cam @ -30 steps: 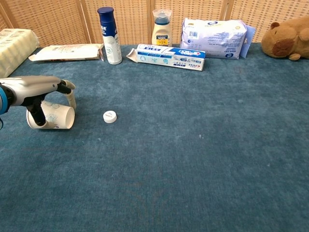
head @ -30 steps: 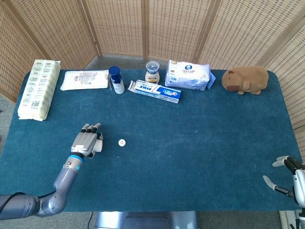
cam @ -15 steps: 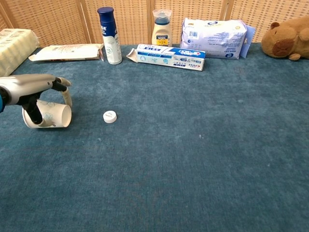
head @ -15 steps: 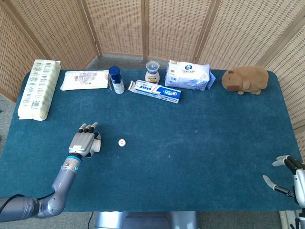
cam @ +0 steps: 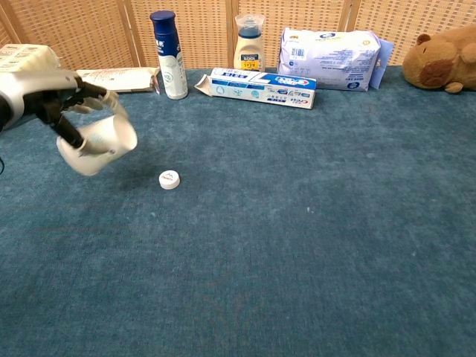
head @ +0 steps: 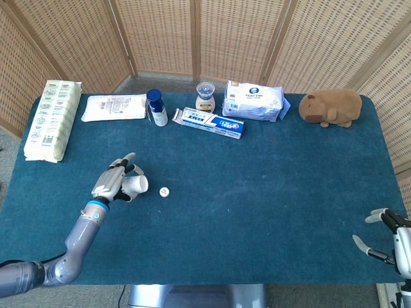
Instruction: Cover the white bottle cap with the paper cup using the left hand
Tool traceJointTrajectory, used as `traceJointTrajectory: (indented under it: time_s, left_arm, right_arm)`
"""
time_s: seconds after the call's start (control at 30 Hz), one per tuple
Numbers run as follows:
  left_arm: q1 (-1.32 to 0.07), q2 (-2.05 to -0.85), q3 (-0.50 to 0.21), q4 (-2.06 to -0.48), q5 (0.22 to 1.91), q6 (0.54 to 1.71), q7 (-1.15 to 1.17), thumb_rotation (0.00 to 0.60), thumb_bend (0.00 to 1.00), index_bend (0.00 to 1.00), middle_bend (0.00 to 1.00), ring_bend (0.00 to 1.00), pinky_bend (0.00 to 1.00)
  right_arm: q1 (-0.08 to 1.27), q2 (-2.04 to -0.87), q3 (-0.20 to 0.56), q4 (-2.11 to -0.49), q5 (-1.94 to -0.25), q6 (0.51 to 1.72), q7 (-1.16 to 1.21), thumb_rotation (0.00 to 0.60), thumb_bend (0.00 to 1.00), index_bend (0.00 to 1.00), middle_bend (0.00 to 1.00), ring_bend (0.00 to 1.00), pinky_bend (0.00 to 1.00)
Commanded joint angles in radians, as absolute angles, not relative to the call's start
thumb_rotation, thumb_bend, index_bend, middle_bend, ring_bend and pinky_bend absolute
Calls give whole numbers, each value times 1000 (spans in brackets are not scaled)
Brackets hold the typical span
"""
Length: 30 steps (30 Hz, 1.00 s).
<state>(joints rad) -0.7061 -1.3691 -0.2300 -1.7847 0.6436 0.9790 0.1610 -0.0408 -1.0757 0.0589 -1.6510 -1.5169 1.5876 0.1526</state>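
Note:
The white bottle cap (head: 164,192) (cam: 169,179) lies on the blue cloth, left of the table's middle. My left hand (head: 114,181) (cam: 61,107) grips the paper cup (head: 134,185) (cam: 99,146) and holds it off the cloth, tilted, its mouth turned toward the cap. The cup hangs just left of the cap, apart from it. My right hand (head: 384,231) hovers above the table's near right corner with fingers spread and nothing in them; only the head view shows it.
Along the back edge stand a blue spray bottle (head: 155,107), a small jar (head: 205,97), a toothpaste box (head: 211,122), a wipes pack (head: 253,100) and a brown plush (head: 332,107). Two white packs (head: 52,118) (head: 114,107) lie at the back left.
The left hand has lifted the paper cup off the cloth, where it lay on its side, and carried it up and rightward toward the cap. The right hand has stayed put.

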Motion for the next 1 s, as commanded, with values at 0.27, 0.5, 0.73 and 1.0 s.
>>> traceJointTrajectory:
  time_s: [0.27,0.5,0.73,1.0]
  left_arm:
    - [-642,-1369,-396,-1701,650,678,-275,600,294,459,17,0,1]
    - [-641,-1439,-406,-1635,736,652,-356,600,282,459,17,0,1]
    - [-649,-1503,-403,-1603,815,670,-391,600,272,459,17,0,1]
    - [-669,-1562,-388,-1558,866,693,-396,600,270,459,17,0,2]
  right_arm:
    - [-40,-1074,62,-1647,-1512,1585,158,409,260,442,375,408,414]
    - [-38,-1076,63,-1644,-1509,1580,160,412,260,442,374,408,414]
    - [-43,-1070,64,-1644,-1504,1584,166,408,260,442,374,407,414]
    - [-48,-1067,65,-1639,-1499,1588,177,403,260,442,374,408,414]
